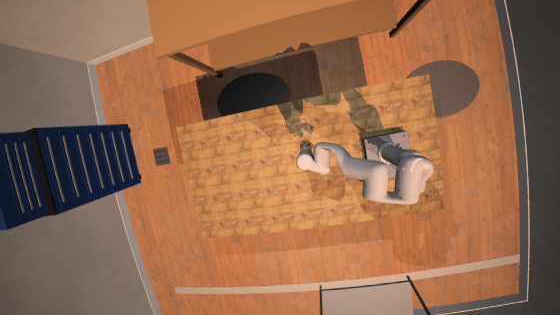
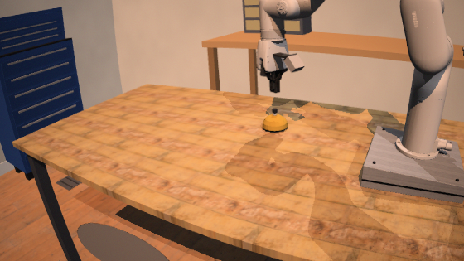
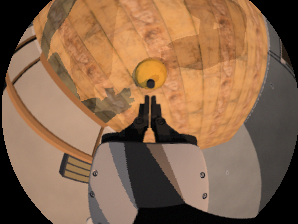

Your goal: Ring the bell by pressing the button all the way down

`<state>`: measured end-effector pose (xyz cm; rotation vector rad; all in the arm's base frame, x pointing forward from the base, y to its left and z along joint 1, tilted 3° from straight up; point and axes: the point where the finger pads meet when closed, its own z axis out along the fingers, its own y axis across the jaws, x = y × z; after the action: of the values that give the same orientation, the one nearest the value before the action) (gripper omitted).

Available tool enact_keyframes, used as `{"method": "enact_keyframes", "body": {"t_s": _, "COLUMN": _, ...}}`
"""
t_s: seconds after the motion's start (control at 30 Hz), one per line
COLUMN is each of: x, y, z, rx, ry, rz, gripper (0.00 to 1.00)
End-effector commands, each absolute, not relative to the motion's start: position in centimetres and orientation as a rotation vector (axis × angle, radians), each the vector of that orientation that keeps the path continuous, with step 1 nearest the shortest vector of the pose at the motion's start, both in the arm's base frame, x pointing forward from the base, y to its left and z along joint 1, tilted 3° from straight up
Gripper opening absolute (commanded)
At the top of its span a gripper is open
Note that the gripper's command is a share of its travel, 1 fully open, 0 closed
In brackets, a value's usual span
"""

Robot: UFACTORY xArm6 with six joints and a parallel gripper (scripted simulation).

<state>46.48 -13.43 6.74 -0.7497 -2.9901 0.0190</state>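
Bell (image 2: 274,123): it stands upright on the wooden surface (image 2: 137,137), straight under the claw (image 2: 274,87), with open air between the two. The claw is closed with its fingers pressed together, gripping nothing, and points straight down. In the wrist view the joined fingertips line up with the dark button (image 3: 150,83) at the middle of the yellow dome. To one side the arm's grey base plate (image 2: 374,166) rests on the same surface, well apart from the bell.
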Motion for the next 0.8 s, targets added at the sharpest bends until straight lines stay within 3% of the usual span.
{"method": "enact_keyframes", "body": {"t_s": 0.0, "x": 46.6, "y": -13.5, "z": 6.4, "rx": -0.751, "ry": -2.995, "rz": 0.019, "gripper": 0.0}}
{"method": "enact_keyframes", "body": {"t_s": 0.77, "x": 46.6, "y": -13.5, "z": 2.8, "rx": -0.751, "ry": -2.995, "rz": 0.019, "gripper": 0.0}}
